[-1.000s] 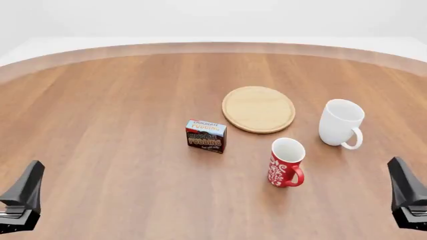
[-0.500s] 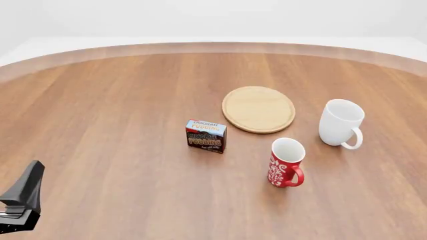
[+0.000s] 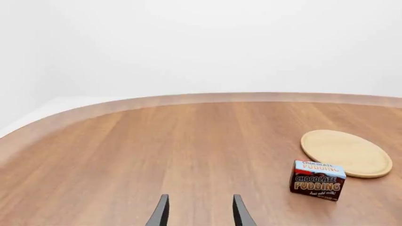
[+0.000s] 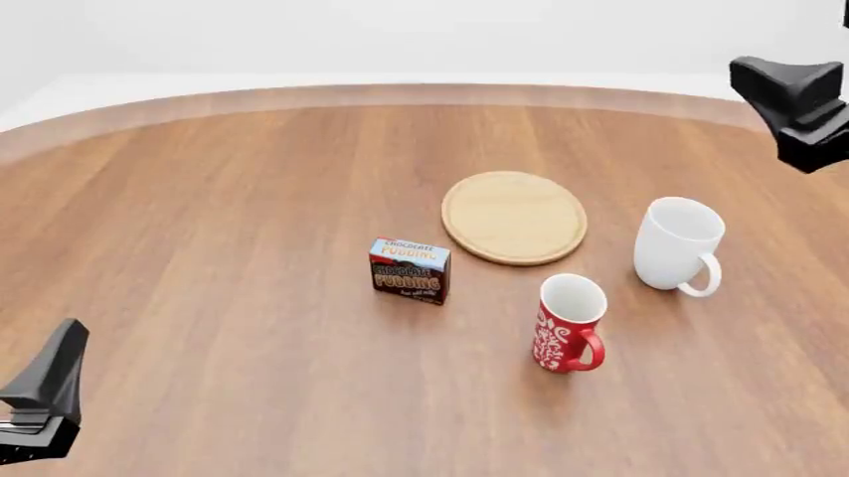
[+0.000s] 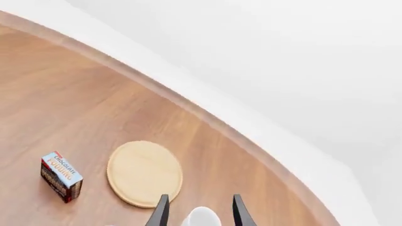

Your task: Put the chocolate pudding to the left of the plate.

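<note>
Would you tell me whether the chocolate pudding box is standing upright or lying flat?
Upright: the chocolate pudding stands on the table, lettered front vertical, blue band on top.

The table [image 4: 213, 199] is showing warm, smooth wood grain with a soft sheen. The plate [image 4: 514, 217] is looking like pale matt wood. The chocolate pudding [image 4: 409, 269] box is reading as printed cardboard. Both the white mug [image 4: 677, 245] and the red mug [image 4: 570, 322] are gleaming like glazed ceramic.
</note>
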Tool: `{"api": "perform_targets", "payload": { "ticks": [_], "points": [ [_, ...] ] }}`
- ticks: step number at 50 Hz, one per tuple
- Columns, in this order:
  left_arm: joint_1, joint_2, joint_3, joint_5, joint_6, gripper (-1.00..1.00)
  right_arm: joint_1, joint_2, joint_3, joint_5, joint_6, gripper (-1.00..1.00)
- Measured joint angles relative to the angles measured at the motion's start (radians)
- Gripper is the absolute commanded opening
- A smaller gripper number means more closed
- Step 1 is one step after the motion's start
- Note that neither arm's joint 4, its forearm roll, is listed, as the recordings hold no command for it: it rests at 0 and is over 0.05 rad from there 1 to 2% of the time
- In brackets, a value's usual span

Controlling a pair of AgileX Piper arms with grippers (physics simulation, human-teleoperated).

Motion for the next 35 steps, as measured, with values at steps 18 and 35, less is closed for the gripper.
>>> {"api": "perform_targets", "payload": {
  "ticks": [18,35],
  "points": [
    [0.000,0.000,0.000,0.000,0.000,1.00,0.095,0.297,-0.162,0.091,-0.082,1.00],
    [0.000,0.000,0.000,0.000,0.000,1.00,0.151,0.506,-0.304,0.164,-0.091,1.00]
  ]
}}
